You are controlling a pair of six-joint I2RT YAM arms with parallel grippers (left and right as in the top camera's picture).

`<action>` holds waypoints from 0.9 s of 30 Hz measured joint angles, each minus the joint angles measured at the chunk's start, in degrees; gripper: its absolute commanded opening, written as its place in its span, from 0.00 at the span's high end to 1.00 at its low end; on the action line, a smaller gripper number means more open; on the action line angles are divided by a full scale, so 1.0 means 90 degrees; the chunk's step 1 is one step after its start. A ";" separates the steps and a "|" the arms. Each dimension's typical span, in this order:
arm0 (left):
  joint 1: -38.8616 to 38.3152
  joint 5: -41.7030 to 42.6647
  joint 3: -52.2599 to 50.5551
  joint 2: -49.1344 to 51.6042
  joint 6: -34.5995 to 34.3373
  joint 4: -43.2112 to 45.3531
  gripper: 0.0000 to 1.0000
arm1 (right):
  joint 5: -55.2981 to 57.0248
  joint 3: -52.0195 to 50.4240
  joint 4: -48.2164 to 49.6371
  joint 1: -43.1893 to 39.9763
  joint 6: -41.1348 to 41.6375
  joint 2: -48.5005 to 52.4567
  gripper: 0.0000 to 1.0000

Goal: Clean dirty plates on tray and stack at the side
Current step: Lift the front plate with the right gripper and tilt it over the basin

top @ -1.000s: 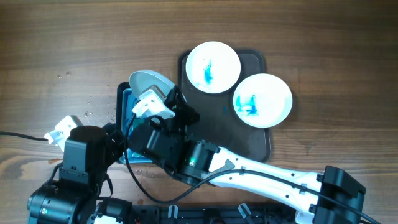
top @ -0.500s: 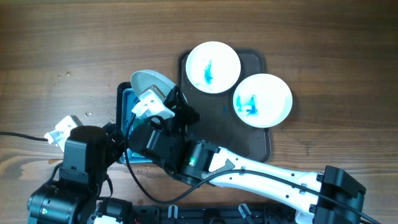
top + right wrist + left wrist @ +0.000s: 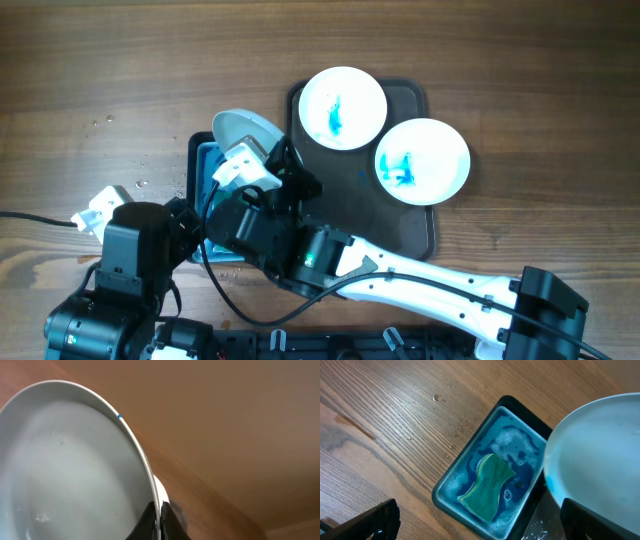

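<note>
You had the right gripper [image 3: 156, 515] clamped on a plate [image 3: 65, 470] by its rim, tilted over the basin [image 3: 450, 480], mid-wash. Your left gripper [image 3: 480, 527] hung wide open and empty above the sponge [image 3: 487, 485]. Two stained plates [image 3: 343, 108] [image 3: 422, 160] lay on the tray [image 3: 415, 225]. Next, probably: grip that sponge and scrub.

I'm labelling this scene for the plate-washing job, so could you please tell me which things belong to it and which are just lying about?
Part of the job: held plate, pinched at its rim by the right gripper; two blue-stained plates; tray; basin of blue water; sponge.
Lying about: black cable; water drops on the table.
</note>
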 measured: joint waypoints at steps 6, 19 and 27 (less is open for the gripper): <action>0.0000 0.0000 0.0000 0.0000 0.0000 0.0000 0.00 | 0.0182 0.0000 0.0058 -0.0032 0.0248 0.0000 0.96; 0.0000 -0.0002 0.0000 0.0000 0.0000 0.0000 0.00 | 0.0032 0.0000 -0.0124 0.0049 0.0454 0.0002 0.96; 0.0000 0.0000 0.0000 0.0000 0.0000 -0.0002 0.00 | 0.0061 0.0000 -0.0129 0.0087 0.0537 0.0005 0.96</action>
